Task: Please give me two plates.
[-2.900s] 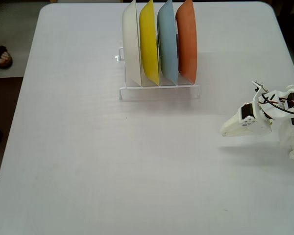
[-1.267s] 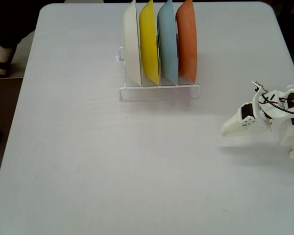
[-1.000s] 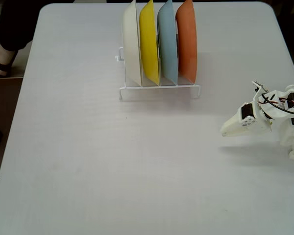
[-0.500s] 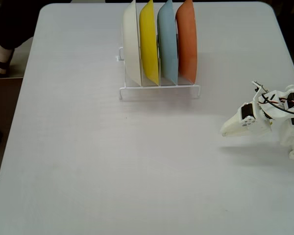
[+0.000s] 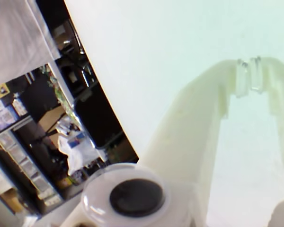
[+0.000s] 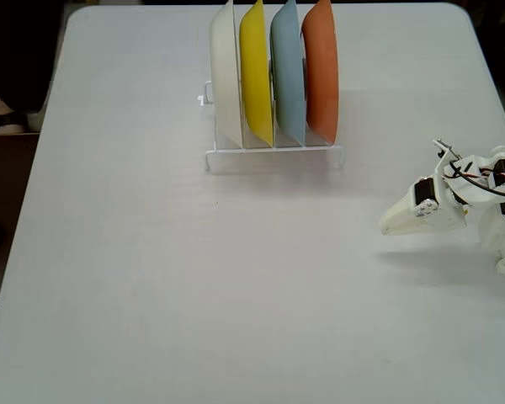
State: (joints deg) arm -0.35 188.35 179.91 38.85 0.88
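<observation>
Plates stand on edge in a white rack [image 6: 273, 153] at the table's [image 6: 151, 269] far side: white [image 6: 227, 80], yellow [image 6: 256, 76], blue plate [image 6: 288, 76], orange plate [image 6: 321, 71], left to right in the fixed view. Gripper [image 6: 385, 225] sits low at the right edge, well apart from the rack; wrist view shows fingertips [image 5: 248, 78] touching, jaws closed, empty.

Wrist view: the gripper [image 5: 248, 78] occupies the right half of the frame, its two pale fingers meeting at the tips near the upper right, with nothing between them. Behind it lies the white table [image 5: 146, 52]. A round black-centred cap [image 5: 132, 197] sits at the bottom centre. The left side shows dark, cluttered shelving [image 5: 33, 156], blurred.
</observation>
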